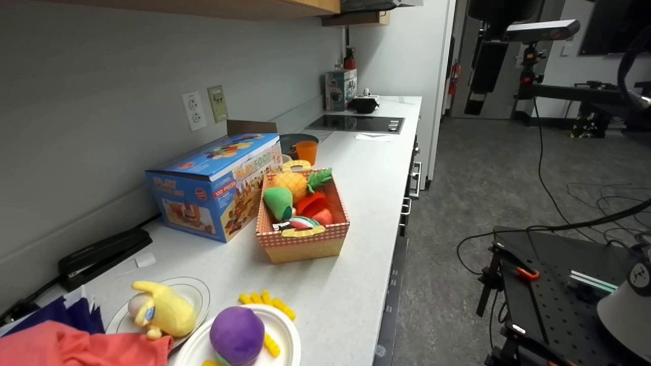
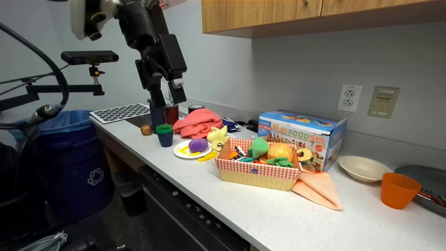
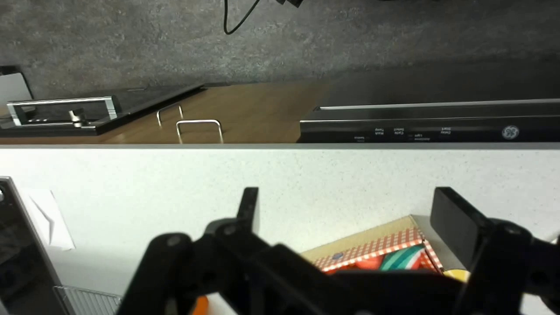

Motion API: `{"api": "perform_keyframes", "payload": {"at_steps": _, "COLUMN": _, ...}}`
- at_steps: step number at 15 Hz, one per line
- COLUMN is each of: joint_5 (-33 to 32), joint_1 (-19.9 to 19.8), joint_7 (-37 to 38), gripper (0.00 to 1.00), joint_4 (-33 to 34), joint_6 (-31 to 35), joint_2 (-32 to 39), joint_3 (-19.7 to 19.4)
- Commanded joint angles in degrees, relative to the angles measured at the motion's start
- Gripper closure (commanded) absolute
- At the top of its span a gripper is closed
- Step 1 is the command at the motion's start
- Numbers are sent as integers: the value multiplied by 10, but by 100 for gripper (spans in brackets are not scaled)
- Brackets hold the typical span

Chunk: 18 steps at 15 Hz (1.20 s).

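Black and spread wide, the end effector hangs empty, any lowering best kept slow and clear of the checked basket!

Bright counter, dim floor, shadowed wall below cabinet, gripper softly blurred
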Motion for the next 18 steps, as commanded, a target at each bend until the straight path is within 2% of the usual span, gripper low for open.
{"api": "perform_keyframes", "payload": {"at_steps": 1, "joint_5": -2, "joint_1": 3, "joint_7": 2, "gripper": 0, "joint_4": 3, "joint_6": -2, "joint_2": -1, "joint_3": -2}}
{"api": "perform_keyframes", "payload": {"at_steps": 7, "joint_5": -12, "joint_1": -3, "joint_7": 7, "gripper": 0, "joint_4": 8, "joint_6": 1, "joint_2": 4, "joint_3": 1}}
{"api": "perform_keyframes", "payload": {"at_steps": 14, "joint_5": -71, "joint_1": -44, "joint_7": 11, "gripper": 0, "joint_4": 102, "joint_6": -6, "joint_2": 30, "joint_3": -16}}
{"api": "perform_keyframes", "payload": {"at_steps": 18, "joint_5": -94, "joint_1": -56, "joint_7": 21, "gripper": 0, "joint_4": 162, "joint_6": 41, "joint_2": 75, "joint_3": -23}}
